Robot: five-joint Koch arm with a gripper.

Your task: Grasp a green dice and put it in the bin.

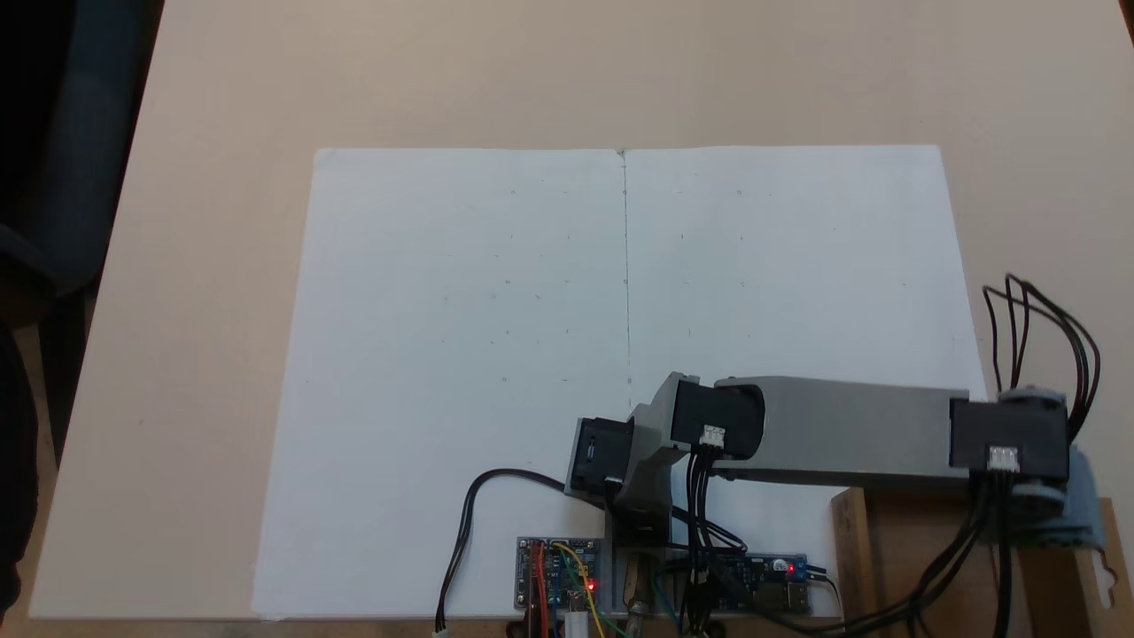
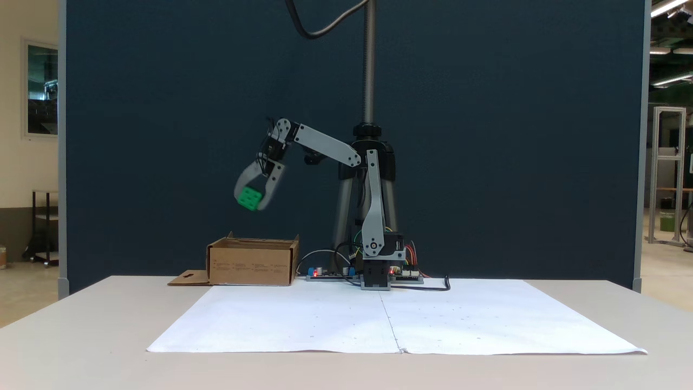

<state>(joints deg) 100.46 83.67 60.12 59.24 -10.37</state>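
Your gripper [image 2: 250,199] is clamped on the green dice [image 2: 248,198], one finger pressing each side, and it hangs in the air above the box [image 2: 252,262], well clear of the rim. You carry it this high, I judge, so the dice passes over the upright cardboard walls instead of knocking them. The wrist tips downward, which points the dice toward the opening, ready for a drop. From the side-on fixed view the dice sits over the box's middle, so a release here looks likely to land inside, though that camera gives you no depth, so you cannot be sure the dice lines up front to back.

The box stands beside the arm's base [image 2: 377,273], on a corner of the white paper sheet [image 2: 379,319], with its flap [image 2: 187,279] lying flat on the table [image 2: 81,325]. That keeps it within easy reach of a swing from the sheet.

In the top-down fixed view the arm [image 1: 850,430] stretches to the right over the box [image 1: 895,549], and the far joint covers the gripper and dice, so you get no check of the grip from above. The box there is cut off by the frame's lower edge, and only part of its inside shows. The pips show faintly as darker dots; you cannot count them.
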